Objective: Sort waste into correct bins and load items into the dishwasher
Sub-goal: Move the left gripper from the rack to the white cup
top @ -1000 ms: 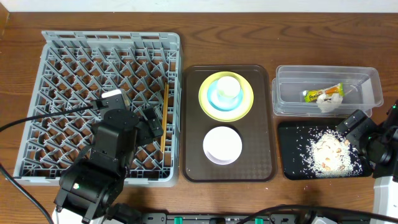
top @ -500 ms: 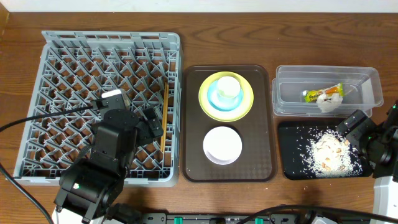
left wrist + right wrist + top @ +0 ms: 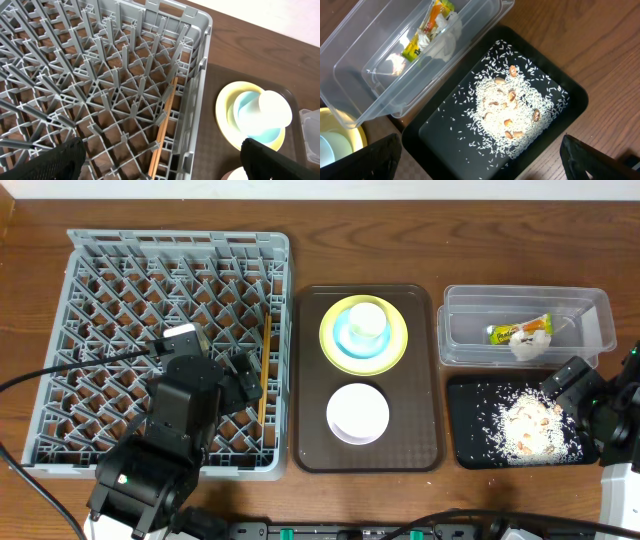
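The grey dish rack (image 3: 120, 290) fills the left side, with two wooden chopsticks (image 3: 264, 370) lying along its right edge; they also show in the left wrist view (image 3: 164, 125). My left gripper (image 3: 236, 380) is open and empty above them (image 3: 160, 160). A white cup (image 3: 366, 320) sits in a light blue bowl (image 3: 345, 338) on the yellow-green plate (image 3: 335, 355). A white bowl (image 3: 358, 413) lies below. The clear tub (image 3: 590, 315) holds the wrapper (image 3: 422, 35) and tissue (image 3: 447, 45). The black tray (image 3: 445, 130) holds rice and scraps (image 3: 507, 112). My right gripper (image 3: 480, 160) is open above it.
A brown serving tray (image 3: 310, 380) sits between the rack and the bins, carrying the plate stack and the white bowl. Wooden tabletop (image 3: 500, 240) shows behind and around everything. My right arm (image 3: 600, 405) stands at the right edge.
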Motion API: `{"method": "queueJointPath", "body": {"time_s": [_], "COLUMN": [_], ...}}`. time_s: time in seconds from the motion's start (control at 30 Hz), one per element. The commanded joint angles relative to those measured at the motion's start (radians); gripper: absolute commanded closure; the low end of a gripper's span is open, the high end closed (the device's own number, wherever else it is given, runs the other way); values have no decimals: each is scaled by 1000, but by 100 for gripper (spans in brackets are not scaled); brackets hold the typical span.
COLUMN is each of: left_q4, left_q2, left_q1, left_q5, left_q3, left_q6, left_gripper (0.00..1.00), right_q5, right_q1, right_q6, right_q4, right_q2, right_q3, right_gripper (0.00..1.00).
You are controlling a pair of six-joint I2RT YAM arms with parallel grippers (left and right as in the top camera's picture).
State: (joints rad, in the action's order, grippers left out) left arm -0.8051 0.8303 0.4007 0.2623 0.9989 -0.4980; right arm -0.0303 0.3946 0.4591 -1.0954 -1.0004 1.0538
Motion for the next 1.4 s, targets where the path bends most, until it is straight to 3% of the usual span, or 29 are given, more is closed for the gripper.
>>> {"method": "queueJointPath", "body": {"time_s": [0.0,0.23,0.37,0.57,0.7,1.0,1.2,1.37], "left_q4": [34,153,266,262,139,-431,-408,-386], "left_q2": [0,0,23,156,336,852,1002,1078], "left_q1": [-3,-3,-3,-3,2,117,174,193], "left_q5": [11,-74,-306,-475,-555,-546,-479,-483], "left_q3": [6,6,7,82,267,941,995,995], "left_q6": [-2,-6,-6,-39,-25,161,156,29], "left_gripper": [0,2,2,2,2,2,2,2], "right_q5": [-10,-10,-10,-10,-10,-10,-10,-10], "right_q1": [6,6,6,6,6,6,6,6], "right_q6": [-12,-11,-11,-11,-11,-12,-11,-11], "right_q4": [-1,-1,-1,-1,-1,-1,-1,0], "right_q2": [0,0,0,0,0,0,0,-1], "right_q3": [11,11,11,11,11,11,11,11], "right_gripper": [1,1,1,1,1,1,1,1]}}
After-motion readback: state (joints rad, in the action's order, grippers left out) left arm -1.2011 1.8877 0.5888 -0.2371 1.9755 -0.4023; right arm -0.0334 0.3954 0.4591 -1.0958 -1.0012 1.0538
